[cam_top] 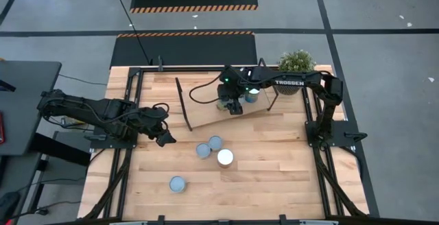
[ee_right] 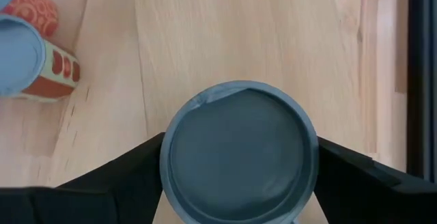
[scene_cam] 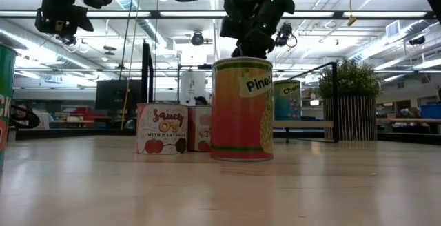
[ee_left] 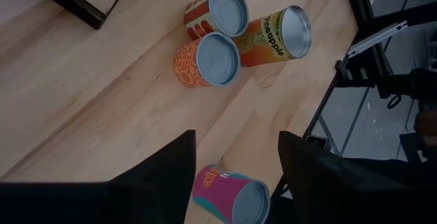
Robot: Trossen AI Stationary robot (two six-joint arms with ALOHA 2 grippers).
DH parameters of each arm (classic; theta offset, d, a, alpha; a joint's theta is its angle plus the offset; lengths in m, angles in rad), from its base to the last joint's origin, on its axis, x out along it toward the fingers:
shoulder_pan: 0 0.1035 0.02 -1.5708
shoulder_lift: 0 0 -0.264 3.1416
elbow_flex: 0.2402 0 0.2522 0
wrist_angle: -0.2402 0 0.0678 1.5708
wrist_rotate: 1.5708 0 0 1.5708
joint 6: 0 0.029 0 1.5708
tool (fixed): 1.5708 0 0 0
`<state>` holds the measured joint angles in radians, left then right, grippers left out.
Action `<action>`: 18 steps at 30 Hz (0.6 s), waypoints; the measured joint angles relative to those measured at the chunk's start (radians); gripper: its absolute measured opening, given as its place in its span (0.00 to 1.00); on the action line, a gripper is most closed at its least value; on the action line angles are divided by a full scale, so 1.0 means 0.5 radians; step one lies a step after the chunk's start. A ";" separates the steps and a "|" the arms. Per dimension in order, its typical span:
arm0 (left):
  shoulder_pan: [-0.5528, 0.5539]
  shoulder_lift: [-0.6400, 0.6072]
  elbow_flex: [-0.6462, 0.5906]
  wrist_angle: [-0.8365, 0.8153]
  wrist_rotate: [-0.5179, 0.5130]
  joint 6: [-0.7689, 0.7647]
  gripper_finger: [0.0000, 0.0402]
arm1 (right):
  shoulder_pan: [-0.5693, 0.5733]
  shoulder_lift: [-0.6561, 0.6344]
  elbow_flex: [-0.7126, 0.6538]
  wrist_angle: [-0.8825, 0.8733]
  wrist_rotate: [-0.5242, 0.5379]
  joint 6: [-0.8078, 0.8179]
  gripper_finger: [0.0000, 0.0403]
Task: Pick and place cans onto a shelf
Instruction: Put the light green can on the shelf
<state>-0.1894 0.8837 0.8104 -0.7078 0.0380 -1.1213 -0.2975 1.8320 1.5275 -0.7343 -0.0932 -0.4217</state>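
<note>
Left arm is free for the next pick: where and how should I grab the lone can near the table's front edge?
Grip the lone can's side wall, coming straight down. It stands upright, round top up, nothing beside it, so the left gripper's fingers, once opened wider, can straddle it at any angle. The right gripper holds another can at the shelf.

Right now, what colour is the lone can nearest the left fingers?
Magenta-pink can with teal, clearest in the left wrist view.
</note>
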 joint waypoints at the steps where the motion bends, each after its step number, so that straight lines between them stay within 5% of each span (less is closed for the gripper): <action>1: 0.000 0.000 0.000 0.000 0.000 0.000 0.53 | -0.001 0.000 -0.012 -0.002 0.005 0.000 0.82; 12: 0.000 0.000 0.000 -0.015 0.000 0.006 0.54 | -0.001 0.000 -0.057 0.000 0.049 0.016 0.84; 18: 0.000 0.000 0.000 -0.030 0.000 0.007 0.64 | -0.001 0.000 -0.058 -0.007 0.049 0.016 0.85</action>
<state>-0.1894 0.8837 0.8104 -0.7230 0.0380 -1.1179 -0.2981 1.8320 1.4986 -0.7376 -0.0685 -0.4137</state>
